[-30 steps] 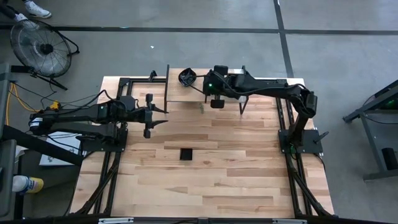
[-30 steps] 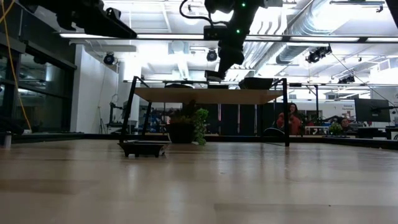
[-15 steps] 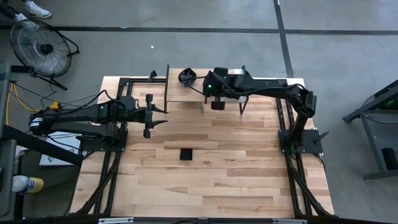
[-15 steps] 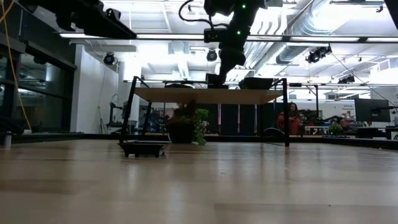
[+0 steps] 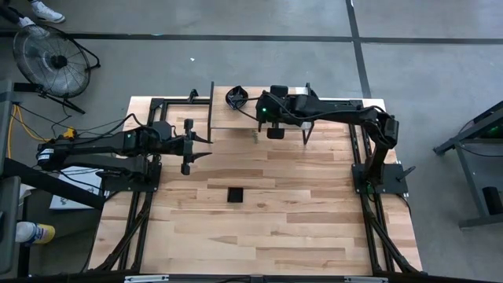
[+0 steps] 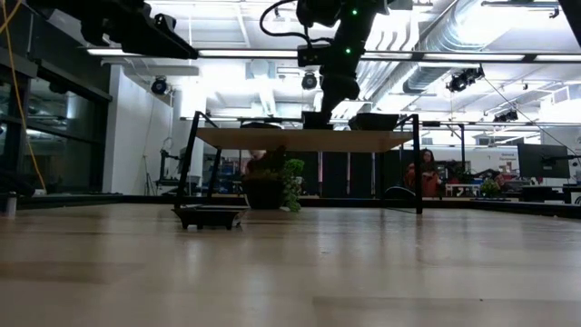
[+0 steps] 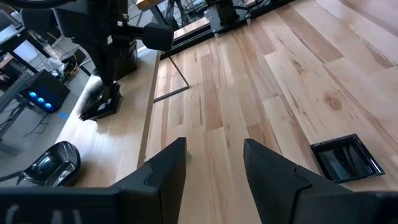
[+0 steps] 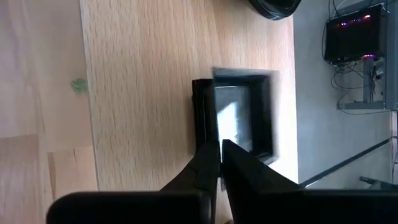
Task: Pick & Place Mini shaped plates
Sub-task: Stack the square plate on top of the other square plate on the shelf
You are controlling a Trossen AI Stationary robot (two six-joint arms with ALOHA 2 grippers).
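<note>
Plates first: a square black plate with a raised rim lies on the raised wooden shelf at the far side of the table, directly at the tips of the right gripper. In the right wrist view the two dark fingers stand almost together over the plate's rim; whether they still pinch that rim or have just let go cannot be told. A rounded glossy plate sits on the same shelf, to the left of the square one and apart from it. A third, square plate lies alone on the wooden table near its middle, well apart from both grippers.

Right arm: stretched from its base at the right edge across to the shelf, wrist bent downward over the square plate. Left arm: extended over the left part of the table, its left gripper held above the boards with fingers partly open and nothing between them.

Surfaces: table of pale jointed planks; shelf of lighter smooth board on thin black legs; plates black and shiny.
</note>
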